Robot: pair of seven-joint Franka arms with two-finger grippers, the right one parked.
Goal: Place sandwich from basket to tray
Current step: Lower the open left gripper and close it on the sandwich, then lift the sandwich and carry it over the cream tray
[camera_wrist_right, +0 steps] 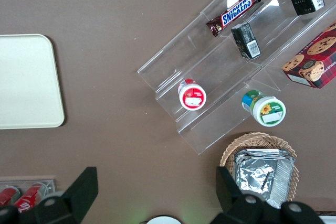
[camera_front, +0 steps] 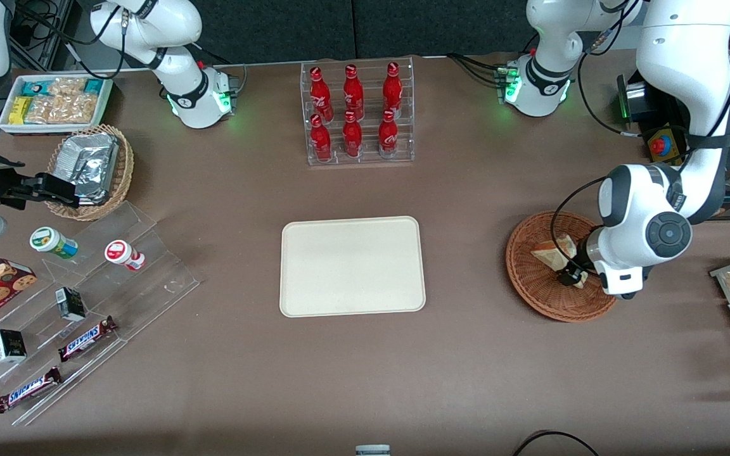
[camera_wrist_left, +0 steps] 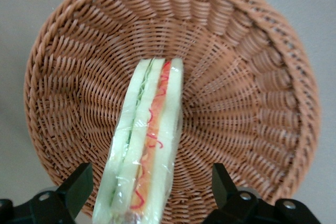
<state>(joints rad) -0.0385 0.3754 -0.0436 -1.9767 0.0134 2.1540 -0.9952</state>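
While the gripper (camera_wrist_left: 148, 192) hangs low over the basket (camera_front: 539, 288) at right of centre in the front view, its fingers (camera_wrist_left: 79, 184) stand spread on either side of the sandwich (camera_wrist_left: 147, 145) without touching it. That sandwich stands on edge in the basket, its red and green filling uppermost. At mid-frame lies the tray (camera_front: 352, 266), well apart from the basket. A clear rack of red bottles (camera_front: 357, 114) stands at upper centre.
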